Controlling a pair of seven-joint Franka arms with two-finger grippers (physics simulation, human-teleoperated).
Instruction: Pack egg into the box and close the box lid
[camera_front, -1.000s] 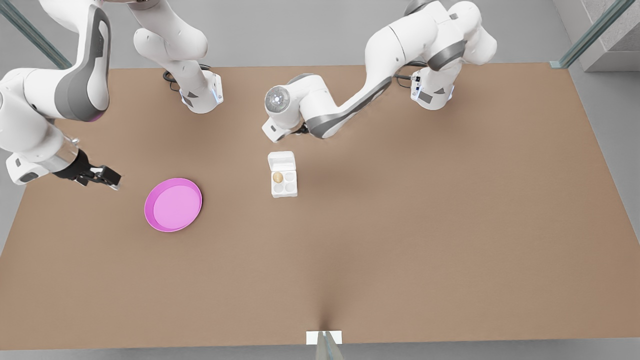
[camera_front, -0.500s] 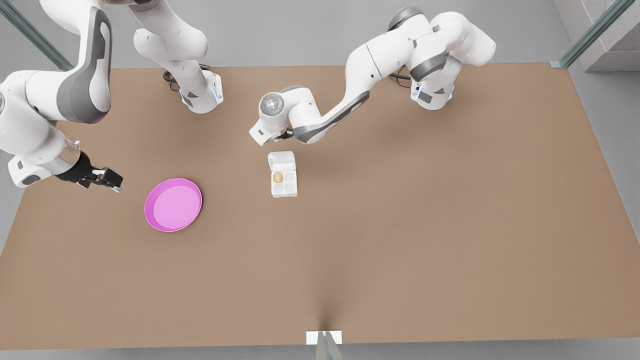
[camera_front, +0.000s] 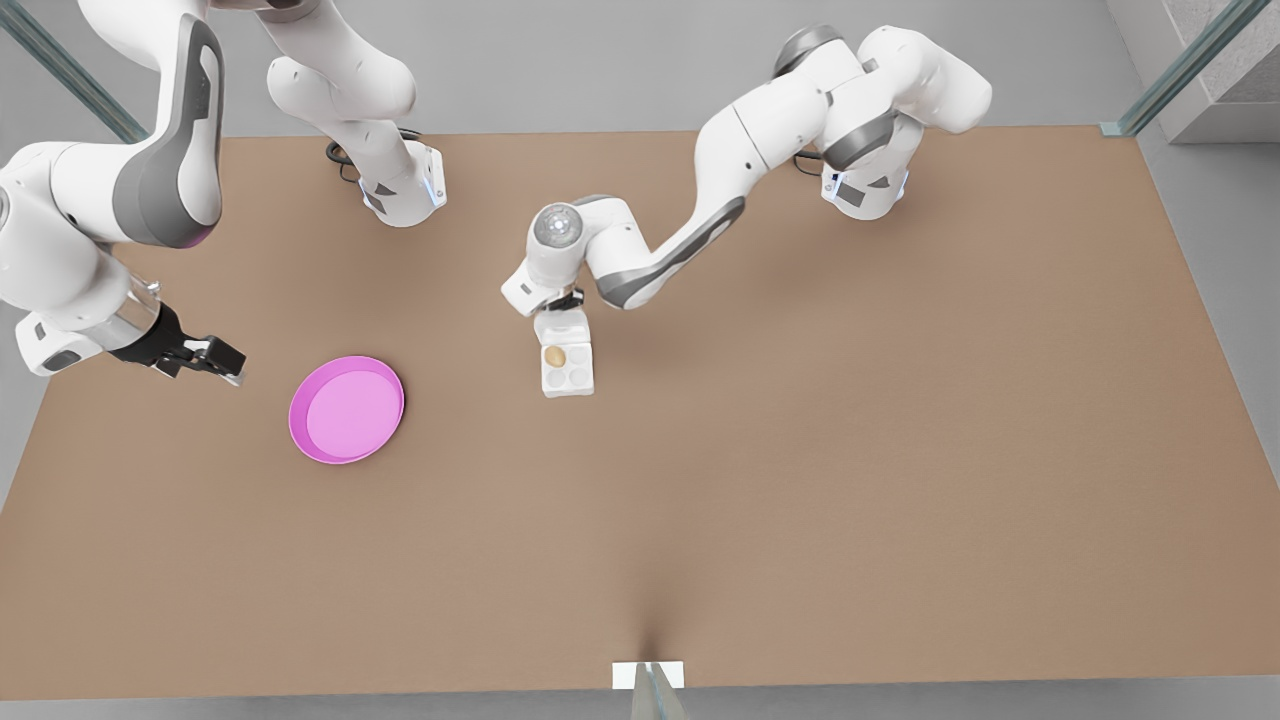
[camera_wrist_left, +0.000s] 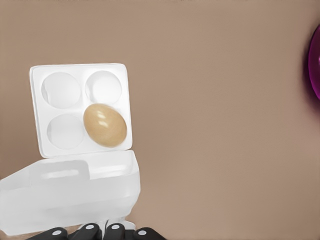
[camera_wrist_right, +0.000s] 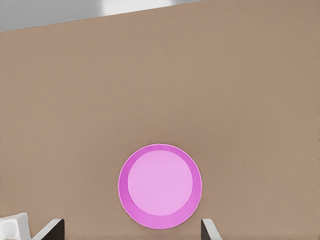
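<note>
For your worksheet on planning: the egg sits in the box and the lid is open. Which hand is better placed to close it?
Left. The left hand is at the lid, behind the egg. The right hand waits just short of the pink plate.

My two white Franka arms (camera_front: 740, 150), seen from above.
I see glossy white shells with grey joint bands, black cables at the bases (camera_front: 865, 190), black grippers (camera_front: 205, 357), one round silver wrist cap.
</note>
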